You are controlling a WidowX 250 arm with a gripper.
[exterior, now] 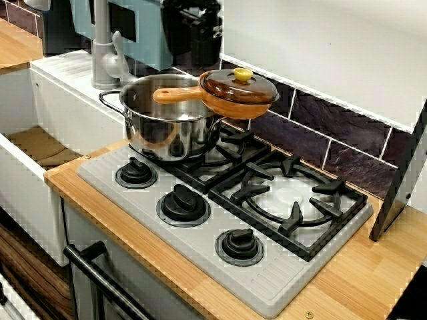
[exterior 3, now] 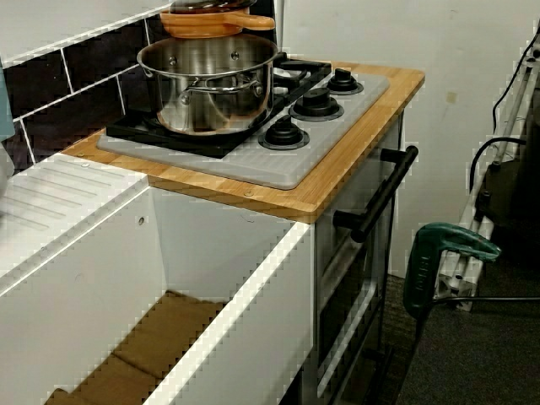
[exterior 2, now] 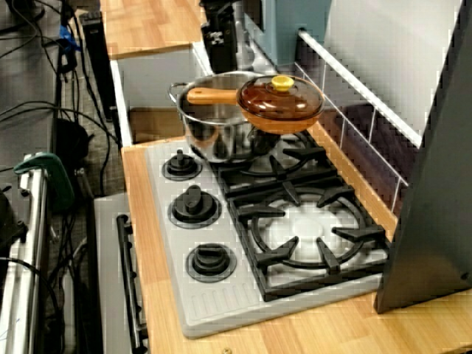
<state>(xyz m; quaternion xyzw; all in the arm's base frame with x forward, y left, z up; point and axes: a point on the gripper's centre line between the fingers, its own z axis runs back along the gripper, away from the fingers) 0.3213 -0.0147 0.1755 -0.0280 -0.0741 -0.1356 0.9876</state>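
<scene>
**Pan perched on pot, tool in sight**

A steel pot (exterior: 170,127) stands on the stove (exterior: 203,241) at the desk's (exterior: 360,280) end beside the sink (exterior 3: 253,278), close to the tiled wall. An orange pan (exterior: 237,97) with its lid (exterior: 239,83) on rests on the pot's far rim, its handle lying across the pot's mouth. The free burner (exterior: 288,200) sits next to three knobs (exterior: 183,203). The tool shows only as a blur behind the pot, so I cannot tell its state.

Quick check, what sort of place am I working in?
Likely a small kitchen, perhaps a play or mock one: a gas hob with black knobs in a wooden counter, a steel pot bearing an orange lidded pan, a white sink beside it.
</scene>
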